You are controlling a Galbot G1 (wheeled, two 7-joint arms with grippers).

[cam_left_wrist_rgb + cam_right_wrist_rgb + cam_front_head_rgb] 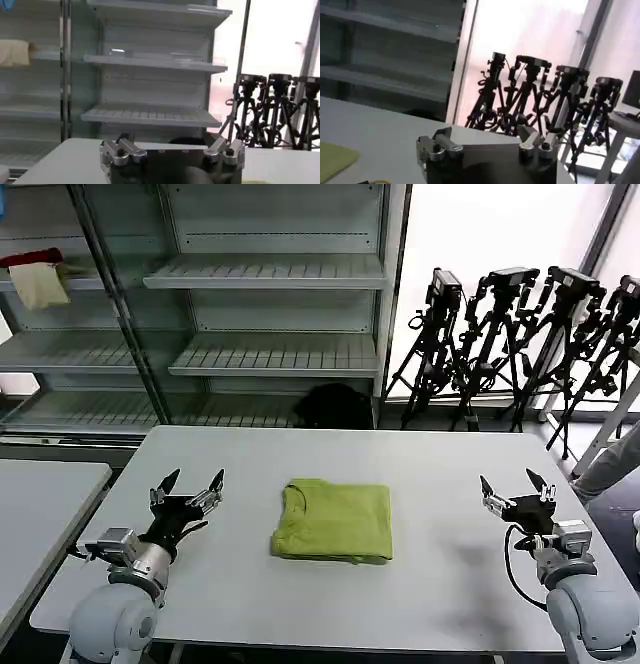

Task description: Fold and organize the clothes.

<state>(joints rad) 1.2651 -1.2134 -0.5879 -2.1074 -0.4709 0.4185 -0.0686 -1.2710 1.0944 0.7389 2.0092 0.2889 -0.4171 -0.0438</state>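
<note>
The lime-green T-shirt (333, 520) lies folded into a neat rectangle in the middle of the grey table (430, 474), collar at its far left corner. A corner of the T-shirt (335, 159) shows in the right wrist view. My left gripper (189, 481) is open, raised above the table to the left of the shirt, fingers spread and empty. My right gripper (514, 485) is open too, held to the right of the shirt, well apart from it. Both point toward the far side of the table.
Behind the table stand metal shelves (270, 279), with a red and a cream cloth (38, 274) on the upper left shelf. Several black tripods (510, 344) stand at the back right. A dark bundle (335, 406) lies on the floor. A second table (40, 504) adjoins on the left.
</note>
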